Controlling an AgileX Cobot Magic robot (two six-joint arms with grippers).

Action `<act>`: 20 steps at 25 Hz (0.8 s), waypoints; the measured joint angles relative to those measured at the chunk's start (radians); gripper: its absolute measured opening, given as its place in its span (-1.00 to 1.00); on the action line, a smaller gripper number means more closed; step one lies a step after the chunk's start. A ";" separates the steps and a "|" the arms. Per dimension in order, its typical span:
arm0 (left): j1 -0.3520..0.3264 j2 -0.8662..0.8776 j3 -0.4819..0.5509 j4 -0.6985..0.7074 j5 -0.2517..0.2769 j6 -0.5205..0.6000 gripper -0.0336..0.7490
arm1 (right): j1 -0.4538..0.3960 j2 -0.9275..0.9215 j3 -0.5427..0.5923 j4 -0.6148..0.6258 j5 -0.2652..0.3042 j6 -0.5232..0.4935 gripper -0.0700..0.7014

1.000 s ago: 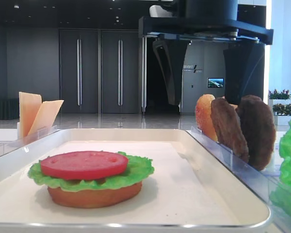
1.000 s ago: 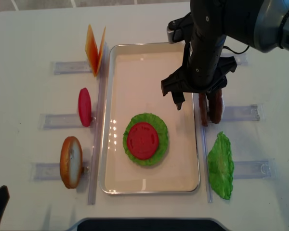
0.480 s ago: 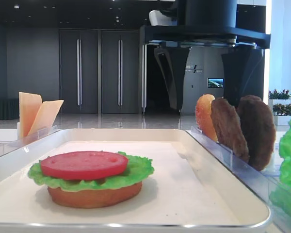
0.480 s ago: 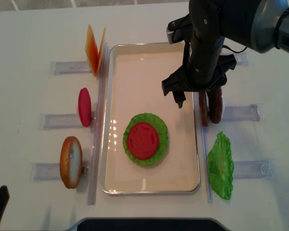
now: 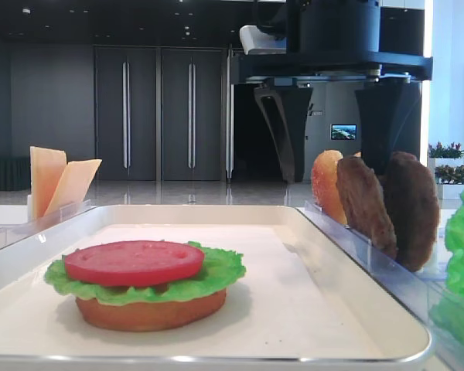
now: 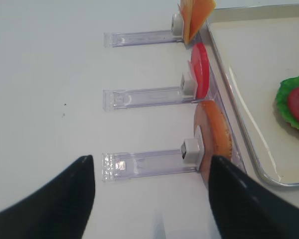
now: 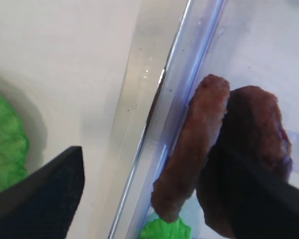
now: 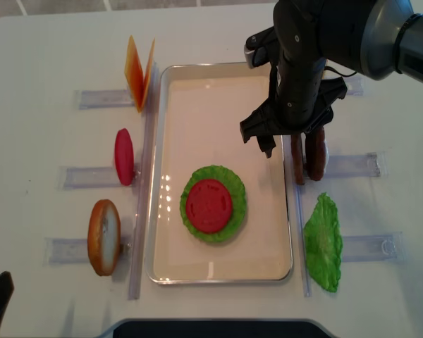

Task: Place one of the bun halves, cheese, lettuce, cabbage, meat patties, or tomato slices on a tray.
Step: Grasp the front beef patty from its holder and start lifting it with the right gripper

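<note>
**Right pincer hanging spread over the patties**

The two meat patties [image 8: 309,156] are standing on edge, side by side and touching, in a clear holder rack [image 8: 352,165] just off the right rim of the tray [image 8: 173,141]. The right pincer [image 8: 293,137] is hovering right above them with its fingers spread wide. In the wrist view one dark finger [image 7: 45,191] is sitting over the tray side and the other [image 7: 259,194] is crossing in front of the farther patty, with the nearer, lighter patty [image 7: 189,149] standing in the gap, ungripped.

On the tray, a stack is lying near the middle: a flat bun half [image 5: 151,311] at the bottom, a lettuce leaf [image 8: 234,215] over it, a tomato slice [image 8: 209,205] on top. A domed bun half [image 5: 325,185] is standing behind the patties in the low view.

Further out, a second lettuce leaf [image 8: 323,243] is standing in its rack on the bench [image 8: 49,84], right of the tray. On the left side, cheese slices [image 8: 139,72], another tomato slice [image 8: 124,156] and another bun half [image 8: 103,236] are each standing upright in their own racks. The left pincer [image 6: 152,199] is hovering high over the bench beside them, fingers apart, holding nothing.
</note>
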 joint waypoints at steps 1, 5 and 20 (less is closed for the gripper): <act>0.000 0.000 0.000 0.000 0.000 0.000 0.46 | 0.000 0.000 0.000 -0.001 0.000 0.000 0.59; 0.000 0.000 0.000 0.000 0.000 0.000 0.46 | 0.000 0.000 0.000 -0.002 0.001 0.000 0.47; 0.000 0.000 0.000 0.000 0.000 0.000 0.45 | 0.000 0.000 0.000 -0.018 0.022 -0.007 -0.18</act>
